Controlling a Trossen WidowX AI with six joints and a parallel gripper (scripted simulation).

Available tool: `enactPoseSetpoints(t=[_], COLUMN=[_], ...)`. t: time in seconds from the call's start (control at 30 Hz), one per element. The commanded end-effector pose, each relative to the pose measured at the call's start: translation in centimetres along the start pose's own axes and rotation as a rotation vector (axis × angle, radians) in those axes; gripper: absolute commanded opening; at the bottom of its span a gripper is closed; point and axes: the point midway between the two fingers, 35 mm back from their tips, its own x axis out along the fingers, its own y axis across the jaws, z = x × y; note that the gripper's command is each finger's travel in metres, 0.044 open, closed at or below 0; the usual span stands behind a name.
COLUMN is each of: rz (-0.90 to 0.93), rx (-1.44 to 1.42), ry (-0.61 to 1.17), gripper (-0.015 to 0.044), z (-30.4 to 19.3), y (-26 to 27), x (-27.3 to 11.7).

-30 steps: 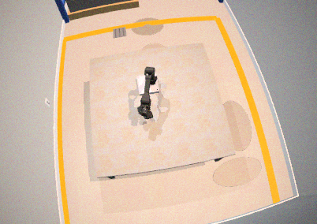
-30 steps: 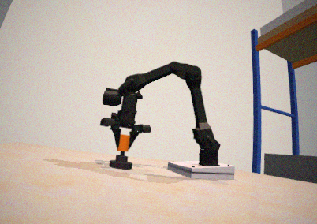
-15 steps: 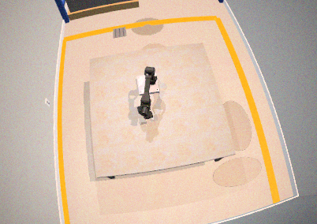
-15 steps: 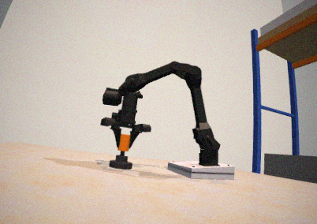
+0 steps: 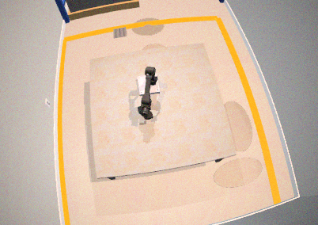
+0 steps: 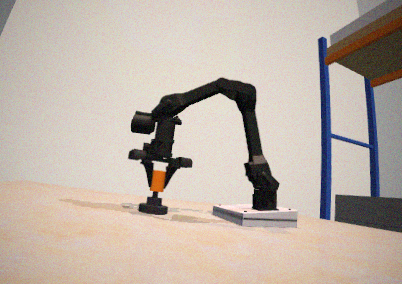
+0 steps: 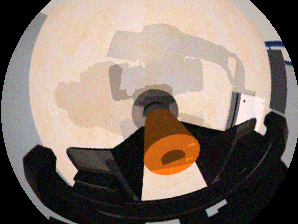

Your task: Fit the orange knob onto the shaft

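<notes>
The orange knob (image 6: 158, 180) (image 7: 171, 155) is upright between the fingers of my gripper (image 6: 158, 187) (image 7: 163, 128), which is shut on it. The knob is directly above the round dark pedestal (image 6: 153, 209) (image 7: 138, 111). In the exterior view a short length of the dark shaft (image 6: 155, 195) shows between the knob's lower end and the pedestal's raised middle, so the knob is not down on the pedestal. Whether the shaft's tip is inside the hole cannot be told. The shaft's flat side is hidden. In the top view the arm hides knob and pedestal.
The arm's white base plate (image 5: 141, 87) (image 6: 270, 219) (image 7: 251, 111) is on the table (image 5: 190, 132) (image 6: 200, 254), a short way from the pedestal. A blue-posted rack (image 6: 325, 132) stands beyond the table. The arm's shadows fall around the pedestal.
</notes>
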Motion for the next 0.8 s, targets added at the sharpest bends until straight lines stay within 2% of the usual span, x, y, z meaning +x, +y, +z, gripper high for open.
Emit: enactPoseSetpoints(t=[0.0,0.77], rz=[0.005,0.005], rx=[0.004,-0.026], ry=[-0.001,-0.001], gripper=[0.0,0.0], z=[0.0,0.1], y=[0.2,0.3], x=[0.1,1.1])
